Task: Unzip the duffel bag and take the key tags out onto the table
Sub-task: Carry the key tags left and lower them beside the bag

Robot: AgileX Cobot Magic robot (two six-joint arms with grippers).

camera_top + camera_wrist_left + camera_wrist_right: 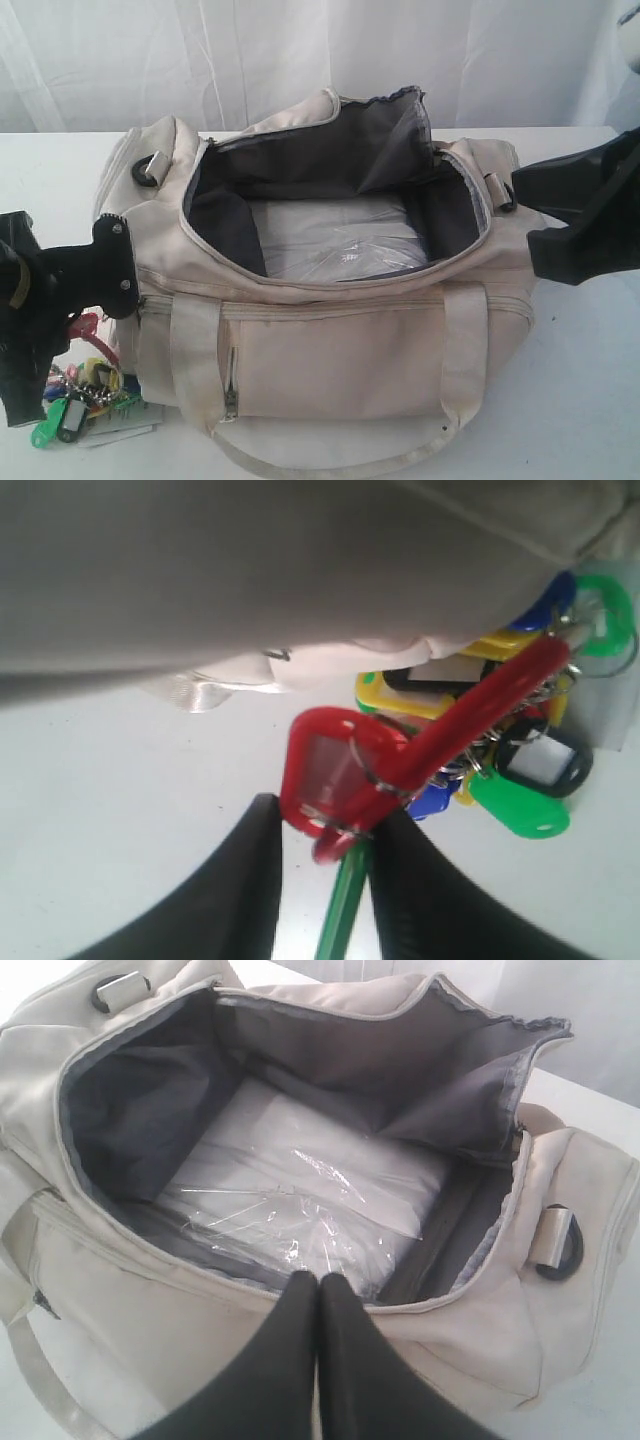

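Key tags (88, 392) — beside duffel bag (340, 350)

Plain white table (590, 400). The bag (340, 350) sits pretty much dead centre and takes up most of the middle. At its 8 o'clock, right up against the corner, the key tags (85, 395) are bunched on the tabletop. A white paper label (125, 425) lies flat at their 5 o'clock.
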